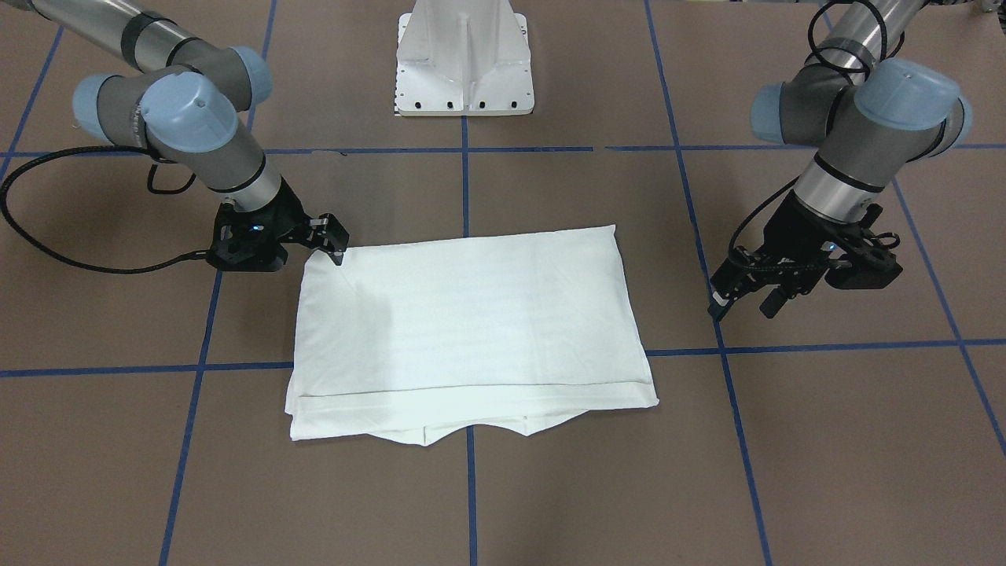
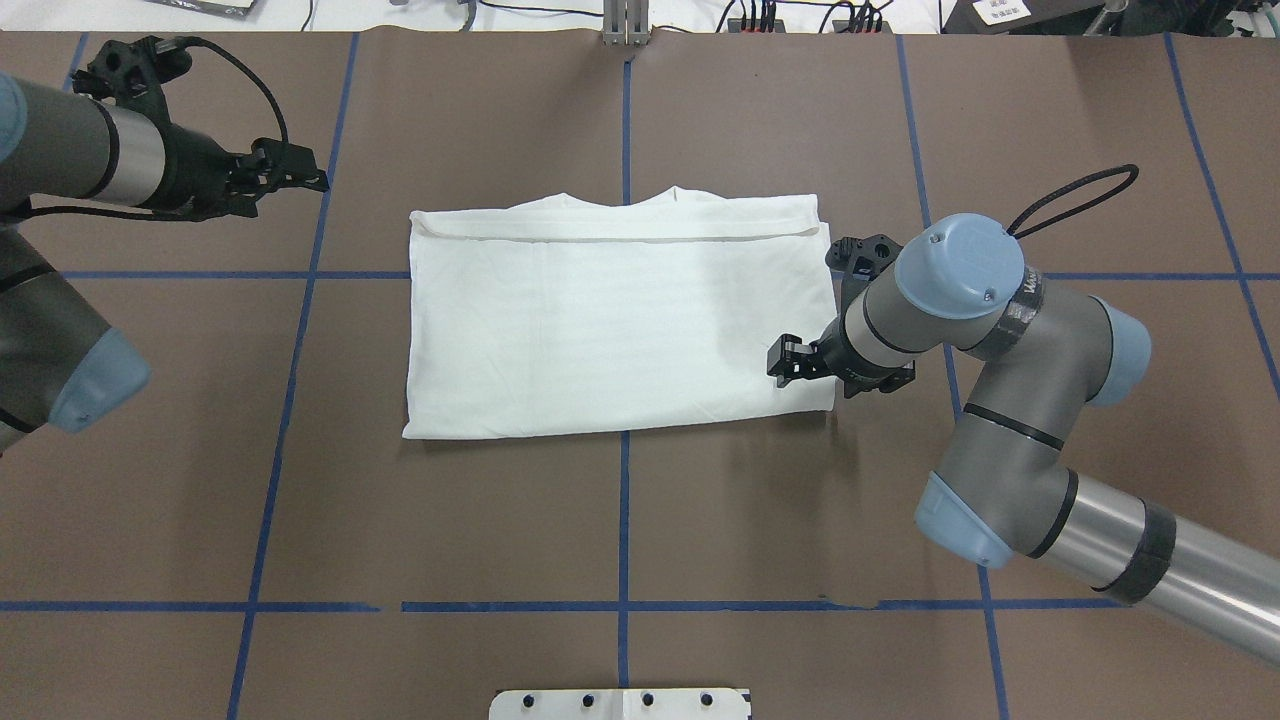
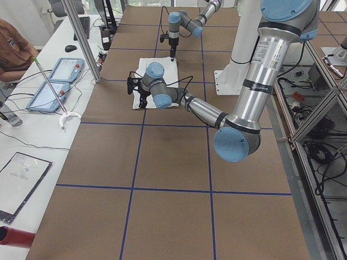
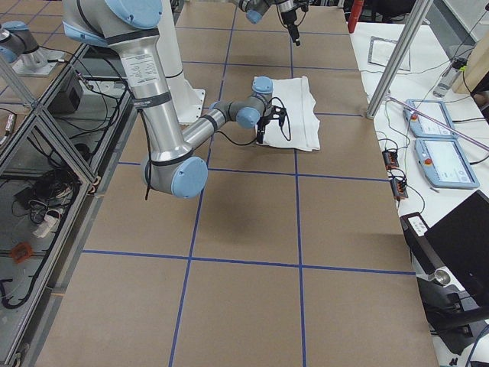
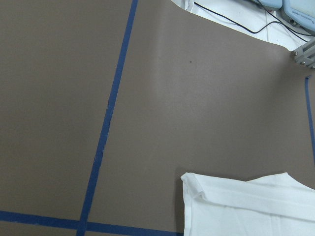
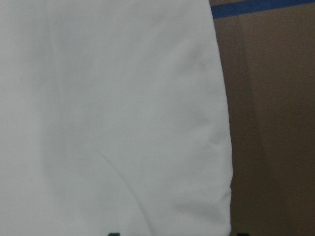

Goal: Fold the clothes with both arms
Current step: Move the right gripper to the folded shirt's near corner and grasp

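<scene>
Print on left arm [image 3: 255, 81] too small; nothing legible.

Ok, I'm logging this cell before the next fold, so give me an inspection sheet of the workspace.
Surface: brown table with blue tape grid, flat.
Job's things: white shirt folded into a rectangle, layers peeking out along its far edge.
Clutter: nothing seen on the table.
Grippers: right gripper at the shirt's near right corner, looks open; left gripper open, off the shirt.
Cables: black cable loops from the right wrist, clear of the shirt.
Surroundings: white pedestal; pendants on a side bench.
</scene>
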You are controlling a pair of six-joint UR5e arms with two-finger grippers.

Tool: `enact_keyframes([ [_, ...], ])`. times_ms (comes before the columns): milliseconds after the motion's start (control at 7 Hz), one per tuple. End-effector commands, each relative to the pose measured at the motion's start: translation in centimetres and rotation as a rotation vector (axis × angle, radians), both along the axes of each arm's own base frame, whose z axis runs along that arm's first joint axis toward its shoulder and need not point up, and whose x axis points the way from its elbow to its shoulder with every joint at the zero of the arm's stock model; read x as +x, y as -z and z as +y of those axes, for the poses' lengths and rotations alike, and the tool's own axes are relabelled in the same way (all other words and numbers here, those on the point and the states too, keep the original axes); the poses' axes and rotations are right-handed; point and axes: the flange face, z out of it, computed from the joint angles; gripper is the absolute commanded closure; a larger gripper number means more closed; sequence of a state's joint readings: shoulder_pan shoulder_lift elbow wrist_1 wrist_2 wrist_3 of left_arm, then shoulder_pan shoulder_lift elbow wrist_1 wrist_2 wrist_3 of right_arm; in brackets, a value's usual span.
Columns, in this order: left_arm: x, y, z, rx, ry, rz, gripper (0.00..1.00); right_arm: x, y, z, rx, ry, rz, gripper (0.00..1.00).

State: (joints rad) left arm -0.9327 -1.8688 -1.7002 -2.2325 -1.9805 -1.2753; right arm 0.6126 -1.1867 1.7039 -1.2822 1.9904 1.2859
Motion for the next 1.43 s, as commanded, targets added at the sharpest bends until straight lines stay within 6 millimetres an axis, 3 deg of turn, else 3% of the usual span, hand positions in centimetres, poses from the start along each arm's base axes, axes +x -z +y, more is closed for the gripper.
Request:
enact_keyframes([
  [0,-0.1,0.2,0.1,0.000,0.001,-0.002,0.00,0.2,0.3,-1.0,0.009,-0.018,0.000,0.36],
  [286,0.2,0.0,0.1,-0.002,-0.004,-0.004,0.00,1.4,0.3,-1.9,0.005,-0.035,-0.003,0.36],
  [714,0.4,0.0,0.2,-0.001,-0.004,-0.005,0.00,1.4,0.1,-1.9,-0.003,-0.039,0.000,0.71],
  [1143,0.6,-0.4,0.0,-0.008,-0.005,-0.012,0.00,1.4,-0.6,-1.7,-0.016,-0.037,0.017,0.78],
  [1286,0.6,-0.3,0.0,-0.005,-0.005,-0.010,0.00,1.6,-0.3,-1.7,-0.018,-0.033,0.009,1.00],
])
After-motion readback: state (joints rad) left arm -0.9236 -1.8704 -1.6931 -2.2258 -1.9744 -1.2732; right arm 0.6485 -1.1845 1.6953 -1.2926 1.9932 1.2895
